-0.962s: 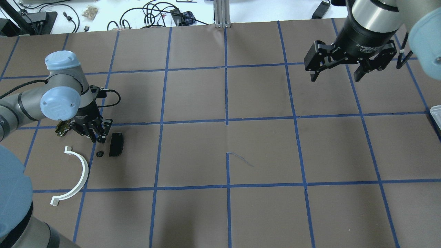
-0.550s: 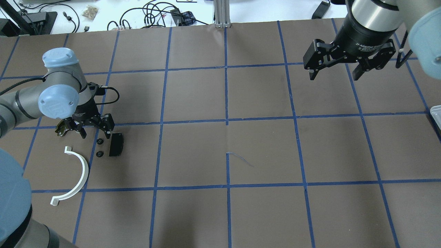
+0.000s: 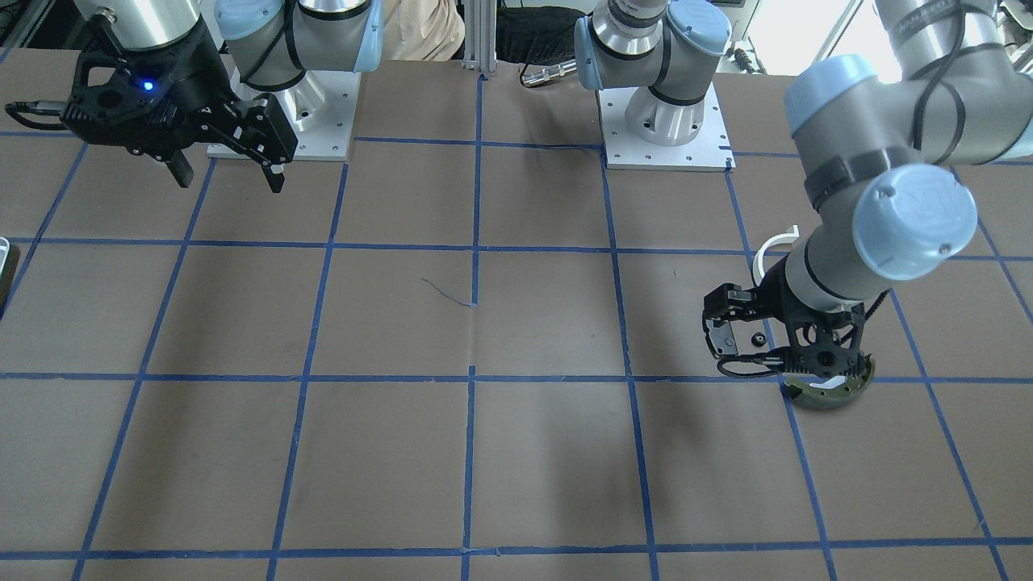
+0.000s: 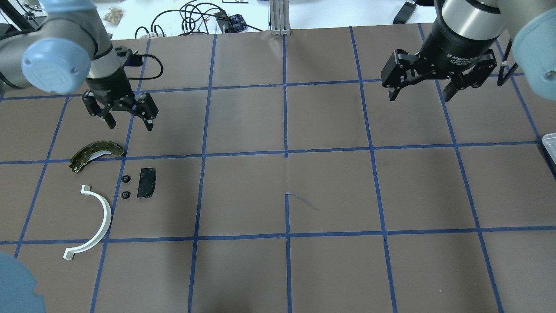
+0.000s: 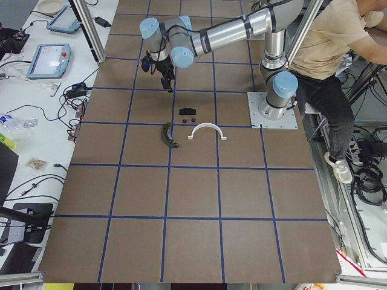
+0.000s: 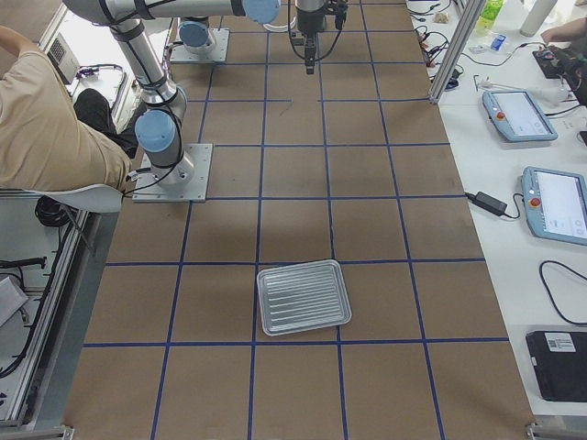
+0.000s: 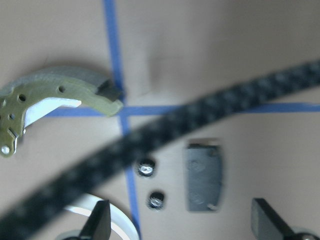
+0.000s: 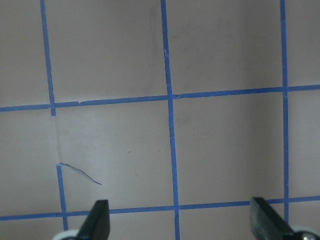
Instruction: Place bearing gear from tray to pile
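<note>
Two black gears [image 4: 126, 178], one black pad [image 4: 146, 183], one white half-ring [image 4: 107, 217], one olive shoe [image 4: 96, 153]; left gripper [image 4: 130, 126], right gripper [image 4: 419, 98] spread

The table [image 4: 330, 191] wears matt brown paper, gridded with smooth blue tape [image 4: 285, 117]. The tray [image 6: 304, 297] is ribbed, shiny metal. The brake shoe [image 7: 60, 95] looks like olive painted metal with a rough grey lining. The half-ring [image 4: 103, 217] is smooth white plastic; the pad [image 4: 146, 183] is matt black. The joint caps [image 4: 51, 65] gleam pale blue.
</note>
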